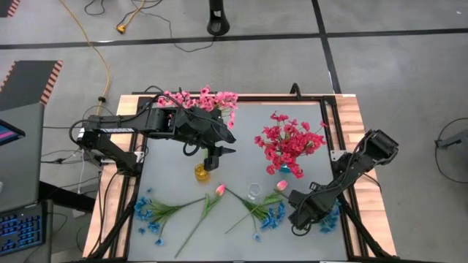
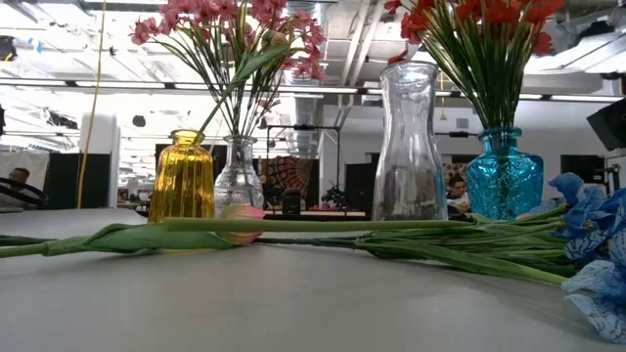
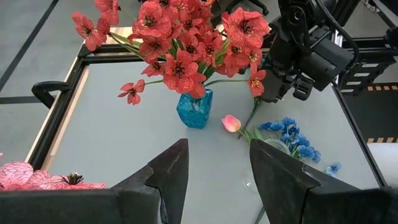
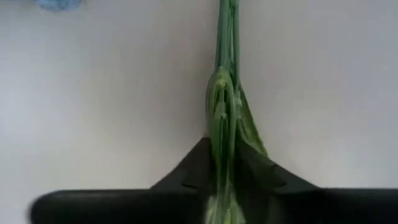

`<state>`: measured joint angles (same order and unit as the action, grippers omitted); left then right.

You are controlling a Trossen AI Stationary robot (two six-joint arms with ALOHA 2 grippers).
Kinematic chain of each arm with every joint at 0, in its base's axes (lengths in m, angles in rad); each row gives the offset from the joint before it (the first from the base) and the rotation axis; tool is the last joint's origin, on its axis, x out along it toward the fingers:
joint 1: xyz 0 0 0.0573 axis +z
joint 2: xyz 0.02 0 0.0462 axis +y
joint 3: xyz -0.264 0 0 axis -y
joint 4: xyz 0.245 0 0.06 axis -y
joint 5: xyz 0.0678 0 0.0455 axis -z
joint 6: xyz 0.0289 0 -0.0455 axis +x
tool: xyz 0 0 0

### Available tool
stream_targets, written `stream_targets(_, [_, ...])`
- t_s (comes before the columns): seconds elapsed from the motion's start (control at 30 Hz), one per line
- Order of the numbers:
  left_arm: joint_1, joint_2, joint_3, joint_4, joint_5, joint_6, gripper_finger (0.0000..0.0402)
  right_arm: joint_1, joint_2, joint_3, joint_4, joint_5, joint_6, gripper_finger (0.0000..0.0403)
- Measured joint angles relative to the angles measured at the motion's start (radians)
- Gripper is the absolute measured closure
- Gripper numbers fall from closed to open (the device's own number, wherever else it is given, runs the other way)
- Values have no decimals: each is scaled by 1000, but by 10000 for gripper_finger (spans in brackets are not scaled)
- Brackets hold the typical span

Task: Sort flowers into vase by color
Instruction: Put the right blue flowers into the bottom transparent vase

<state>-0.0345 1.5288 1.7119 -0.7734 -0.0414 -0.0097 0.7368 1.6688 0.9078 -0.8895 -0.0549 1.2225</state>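
The right gripper (image 4: 227, 186) sits low over the desk (image 1: 175, 175) near its front right corner, fingers closed on a bundle of green stems (image 4: 225, 106) belonging to the blue flowers (image 1: 274, 217) lying there. The left gripper (image 3: 214, 177) hovers above the yellow vase (image 1: 202, 173) toward the desk's middle, fingers parted and holding nothing. Red flowers (image 1: 289, 140) stand in the blue vase (image 3: 194, 109); pink flowers (image 1: 201, 99) stand at the rear edge. More blue sprigs (image 1: 148, 213) lie near the front left corner.
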Motion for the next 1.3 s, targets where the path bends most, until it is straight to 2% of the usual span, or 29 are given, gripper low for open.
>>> stream_targets(0.13, [0, 0, 0, 0, 0, 0, 242, 0, -26, -2, 7, -26, -1, 368])
stream_targets(0.33, [0, 0, 0, 0, 1, 11, 242, 0, -84, -2, 15, -134, 0, 367])
stream_targets(0.5, [0, 0, 0, 0, 11, 13, 242, 0, -155, -2, 57, -238, 1, 349])
stream_targets(0.7, [0, 0, 0, 0, 11, 22, 242, -26, -257, 0, 135, -342, 58, 360])
stream_targets(1.0, [-46, 0, 0, 1, 12, 65, 242, -114, -410, 0, 298, -357, 215, 360])
stream_targets(1.3, [-144, 16, 0, 36, 10, 120, 242, -200, -484, 0, 502, -357, 309, 359])
